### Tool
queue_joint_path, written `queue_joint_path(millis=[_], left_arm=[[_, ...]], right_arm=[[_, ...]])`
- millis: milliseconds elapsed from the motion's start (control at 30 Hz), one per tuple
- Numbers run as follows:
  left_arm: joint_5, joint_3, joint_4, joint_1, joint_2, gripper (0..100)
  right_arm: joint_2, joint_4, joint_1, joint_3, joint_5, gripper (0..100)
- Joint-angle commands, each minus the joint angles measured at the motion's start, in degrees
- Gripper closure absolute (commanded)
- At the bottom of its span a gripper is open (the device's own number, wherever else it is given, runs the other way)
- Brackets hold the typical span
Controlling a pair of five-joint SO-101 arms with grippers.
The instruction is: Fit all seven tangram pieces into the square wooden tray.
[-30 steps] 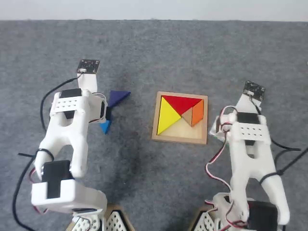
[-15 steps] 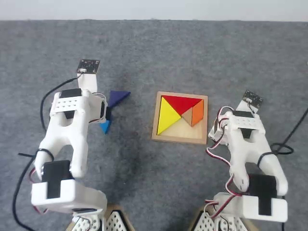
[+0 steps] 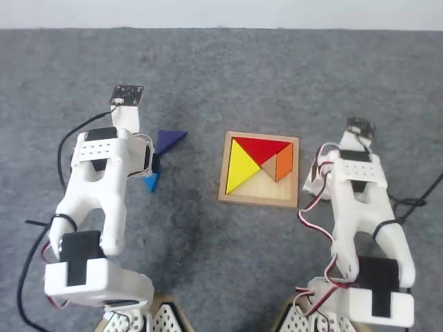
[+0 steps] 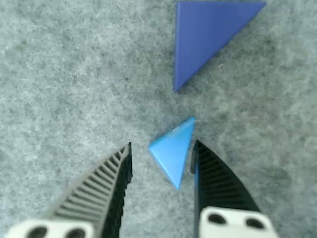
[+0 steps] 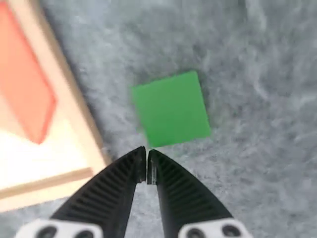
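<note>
The square wooden tray (image 3: 257, 198) lies mid-table with a red triangle (image 3: 263, 148), a yellow triangle (image 3: 240, 170) and an orange piece (image 3: 284, 165) inside it. A small light blue triangle (image 4: 173, 148) rests on the carpet between the fingers of my left gripper (image 4: 161, 159), which is open and astride it. Just beyond lies a dark blue triangle (image 4: 205, 34). My right gripper (image 5: 147, 166) is shut with nothing in it, its tips just short of a green square (image 5: 171, 109) that lies on the carpet beside the tray's rim (image 5: 69, 114).
Grey carpet covers the whole table. In the high view the dark blue triangle (image 3: 169, 140) and light blue triangle (image 3: 151, 182) lie left of the tray, beside the left arm. Open carpet stretches behind the tray and in front of it.
The right arm has shifted beside the tray's right edge, first drawing back a little, then extending again. The left arm and all pieces have stayed put.
</note>
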Motion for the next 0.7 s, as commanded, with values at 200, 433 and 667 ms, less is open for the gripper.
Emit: queue_joint_path(millis=[200,433,667], left_arm=[[-0.5,-0.7,-1.6,0.1,-3.0,81],[-0.5,-0.7,-1.6,-0.1,-3.0,81],[-0.5,0.0,-1.6,-0.2,-3.0,81]], right_arm=[[-5.0,12.8,-1.1,-15.8,9.5,98.7],[-4.9,13.1,-6.4,-15.6,10.7,98.3],[-3.7,12.4,-0.6,-14.3,15.0,80.6]])
